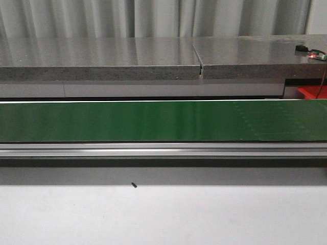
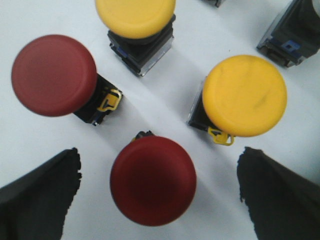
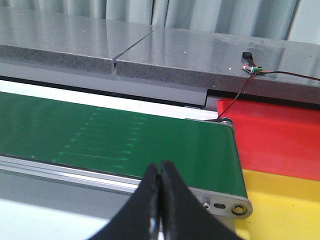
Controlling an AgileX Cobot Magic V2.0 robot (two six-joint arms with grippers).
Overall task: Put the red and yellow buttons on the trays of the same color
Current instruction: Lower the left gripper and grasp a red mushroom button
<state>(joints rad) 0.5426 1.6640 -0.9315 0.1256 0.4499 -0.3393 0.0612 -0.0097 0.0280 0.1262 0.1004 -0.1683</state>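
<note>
Under the wide-spread left hand [image 2: 159, 192] (right hand [image 3: 161, 200] pinched together) sit two red buttons [image 2: 152, 180] and two yellow buttons [image 2: 245, 95].

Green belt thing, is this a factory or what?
Probably a lab set up like a small sorting line: a green conveyor belt runs past grey stone-like counters, with red and yellow trays at its end and push buttons waiting nearby.

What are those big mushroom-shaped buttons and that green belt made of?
The red button and yellow button caps look like smooth moulded plastic with a dull sheen; the yellow one shows faint scuffs. Their black bases with clear housings also look plastic. The green belt seems a matte rubbery or PVC sheet with soft reflections, running in a brushed metal frame, probably aluminium.
</note>
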